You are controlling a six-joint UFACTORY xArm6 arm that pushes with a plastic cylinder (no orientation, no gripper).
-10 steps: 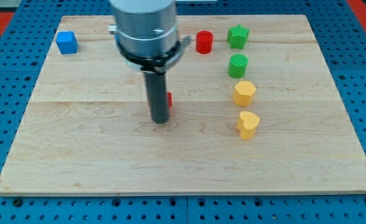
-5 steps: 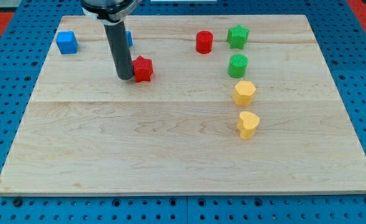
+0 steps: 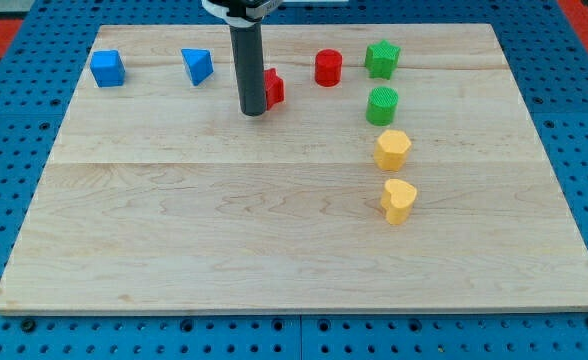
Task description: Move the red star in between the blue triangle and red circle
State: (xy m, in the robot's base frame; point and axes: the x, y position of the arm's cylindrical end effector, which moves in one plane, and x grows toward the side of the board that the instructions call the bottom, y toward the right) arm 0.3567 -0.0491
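The red star (image 3: 273, 88) lies near the view's top, partly hidden behind my rod. It sits between the blue triangle (image 3: 197, 66) to its left and the red circle (image 3: 328, 68) to its right, a little lower than both. My tip (image 3: 253, 111) rests on the board just left of and below the star, touching or nearly touching it.
A blue cube (image 3: 107, 68) sits at the top left of the wooden board (image 3: 174, 240). A green star (image 3: 382, 58), a green cylinder (image 3: 382, 105), a yellow hexagon (image 3: 393, 149) and a yellow heart (image 3: 399, 200) form a column on the right.
The red star has moved right and up, from below the blue triangle to between the triangle and the red circle. My tip moved right with it, uncovering the blue triangle.
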